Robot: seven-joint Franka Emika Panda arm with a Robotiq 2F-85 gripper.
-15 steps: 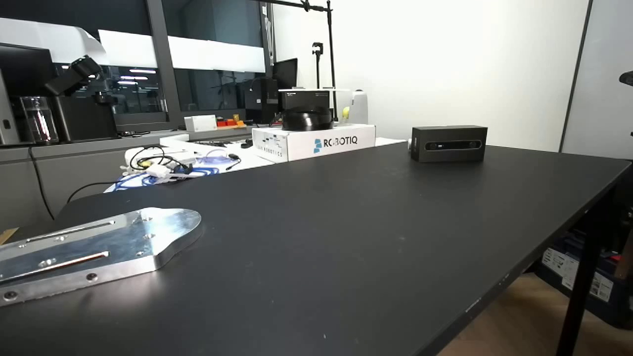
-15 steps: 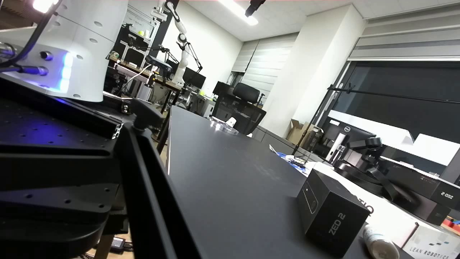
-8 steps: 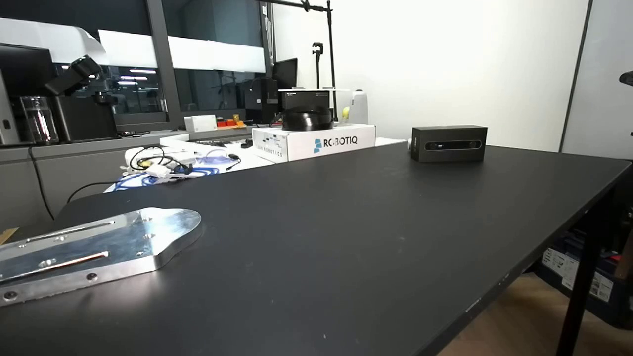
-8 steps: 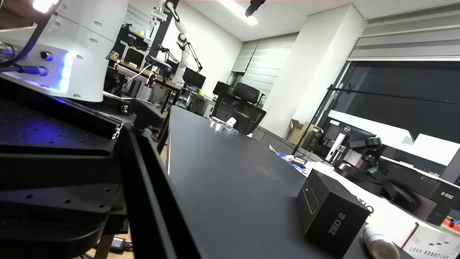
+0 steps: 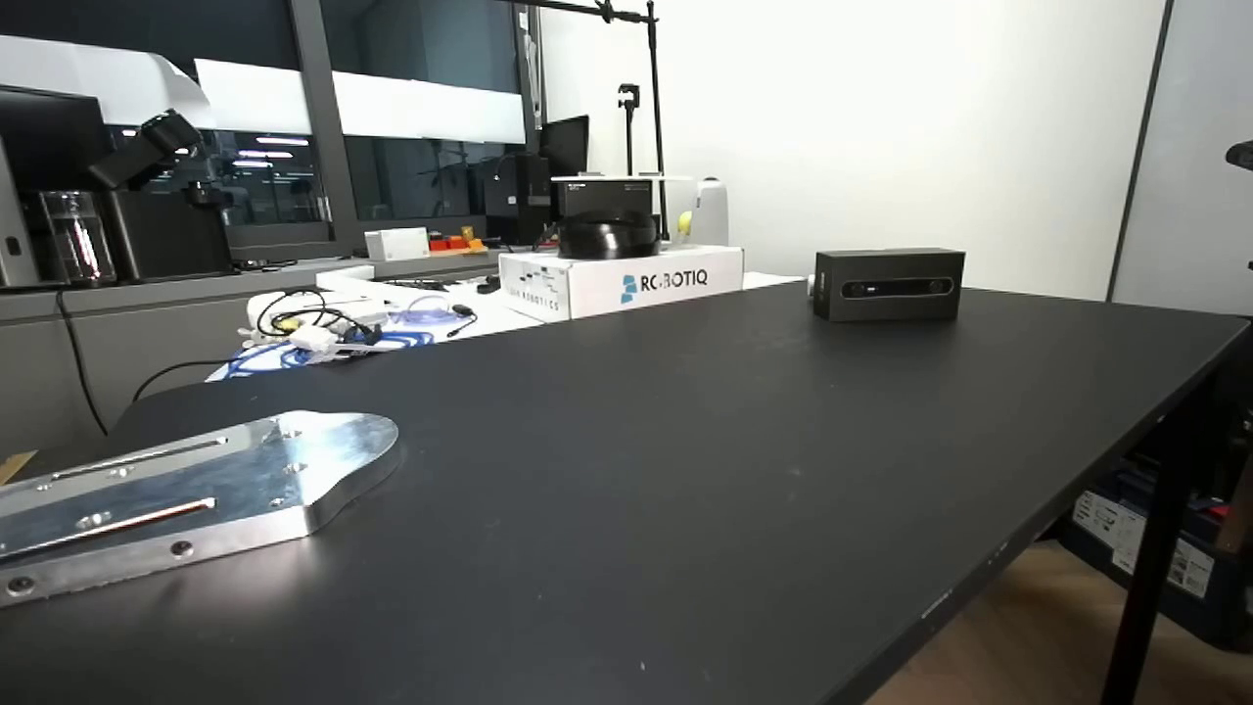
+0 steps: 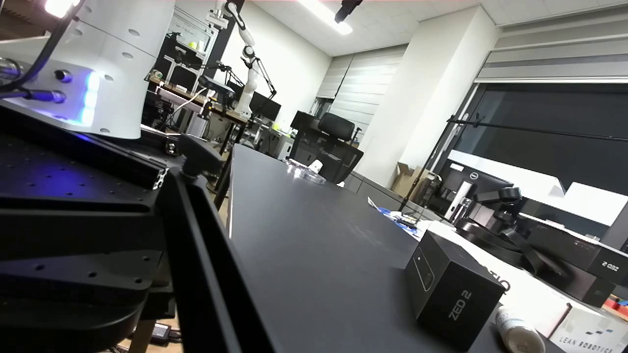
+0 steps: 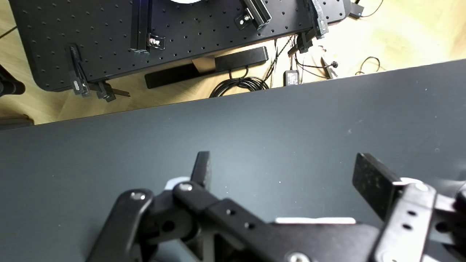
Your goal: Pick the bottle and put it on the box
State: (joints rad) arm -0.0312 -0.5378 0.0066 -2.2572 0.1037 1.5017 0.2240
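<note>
The black box (image 5: 889, 286) stands on the far part of the dark table (image 5: 626, 470); it also shows in an exterior view (image 6: 454, 289) with "ZED 2" on its end. The white bottle (image 6: 519, 329) appears to lie on its side right behind the box, partly cut by the frame's lower edge. In an exterior view only a white sliver of the bottle (image 5: 811, 285) peeks out beside the box. My gripper (image 7: 282, 154) is open in the wrist view, high over bare table, with nothing between its fingers. Box and bottle are out of the wrist view.
A white carton with printed lettering (image 5: 675, 284) stands behind the bottle, with black items on top. A shiny metal plate (image 5: 215, 490) lies at the table's opposite end. Cables (image 5: 323, 338) lie beyond the table. The robot base (image 6: 98, 63) stands along the table's long edge.
</note>
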